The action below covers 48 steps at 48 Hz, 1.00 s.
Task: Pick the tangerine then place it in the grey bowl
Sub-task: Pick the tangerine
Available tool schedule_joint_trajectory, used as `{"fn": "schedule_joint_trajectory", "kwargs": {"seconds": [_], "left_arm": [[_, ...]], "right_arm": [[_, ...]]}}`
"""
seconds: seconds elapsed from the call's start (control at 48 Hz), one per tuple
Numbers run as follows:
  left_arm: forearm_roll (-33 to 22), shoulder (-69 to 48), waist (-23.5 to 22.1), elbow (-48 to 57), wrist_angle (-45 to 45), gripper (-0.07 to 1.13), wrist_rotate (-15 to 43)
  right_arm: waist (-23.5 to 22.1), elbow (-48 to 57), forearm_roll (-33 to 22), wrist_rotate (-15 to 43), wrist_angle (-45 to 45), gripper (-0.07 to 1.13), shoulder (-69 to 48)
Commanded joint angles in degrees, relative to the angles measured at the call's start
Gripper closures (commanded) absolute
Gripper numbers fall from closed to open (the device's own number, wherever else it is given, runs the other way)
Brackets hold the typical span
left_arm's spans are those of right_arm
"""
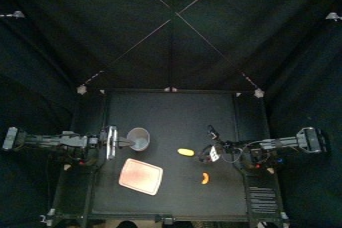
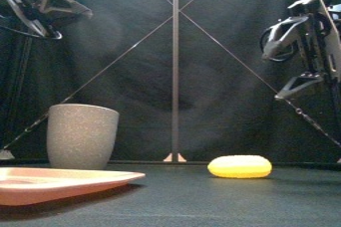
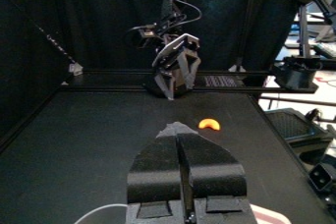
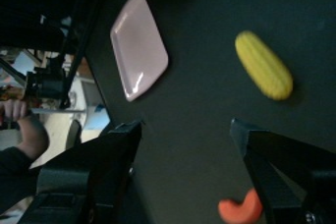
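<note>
Small orange tangerine (image 1: 205, 178) lies on the black counter (image 1: 174, 112), 5 o'clock from centre; pink tray (image 1: 142, 177) at its 9, yellow toy (image 1: 186, 152) at its 11. The right end effector (image 4: 184, 140), jaws wide, hovers at its 1 and should descend straddling it squarely. The grey bowl (image 1: 138, 139) stands at 10, beside the left end effector (image 3: 182, 135), jaws pressed together.

Illumination is dim overall — the black curtains (image 1: 171, 32) return almost no light. Light arrives from above and from the open front: the table (image 2: 200, 196) carries a faint sheen, and the yellow toy (image 2: 240, 166) casts a short, soft shadow beneath itself.
</note>
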Motion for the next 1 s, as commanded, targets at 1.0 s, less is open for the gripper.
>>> {"fn": "schedule_joint_trajectory", "kwargs": {"seconds": [1.0], "left_arm": [[-0.2,0.4,1.4,0.5,-1.3,0.98,-0.2]], "right_arm": [[25.6,-8.2,-53.1,88.7,31.2,0.12,9.1]]}}
